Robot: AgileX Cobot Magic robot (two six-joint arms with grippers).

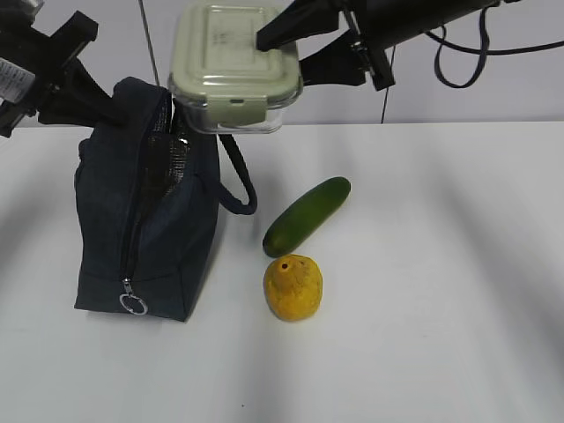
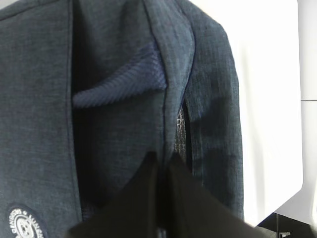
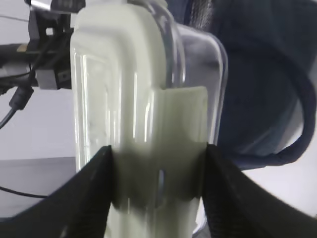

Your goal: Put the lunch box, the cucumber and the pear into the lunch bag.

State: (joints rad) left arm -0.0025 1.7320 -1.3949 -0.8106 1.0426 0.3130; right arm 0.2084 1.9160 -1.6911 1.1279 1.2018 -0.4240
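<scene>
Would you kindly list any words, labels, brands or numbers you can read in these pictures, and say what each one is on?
Nothing can be read for certain.
Round white logo on the lunch bag: letters run around its rim, but they are too small and cut off by the frame edge to read.
Lunch box, cucumber, pear: no text visible.

A white table (image 1: 441, 335) fills most of the exterior view. Its surface is smooth and plain, with soft grey shadows in wide bands. Behind it stands a pale grey wall (image 1: 493, 101). A thin pole (image 1: 148, 40) rises before the wall, and a black cable (image 1: 458, 62) hangs in a loop at the upper right. The light is even and bright.
</scene>
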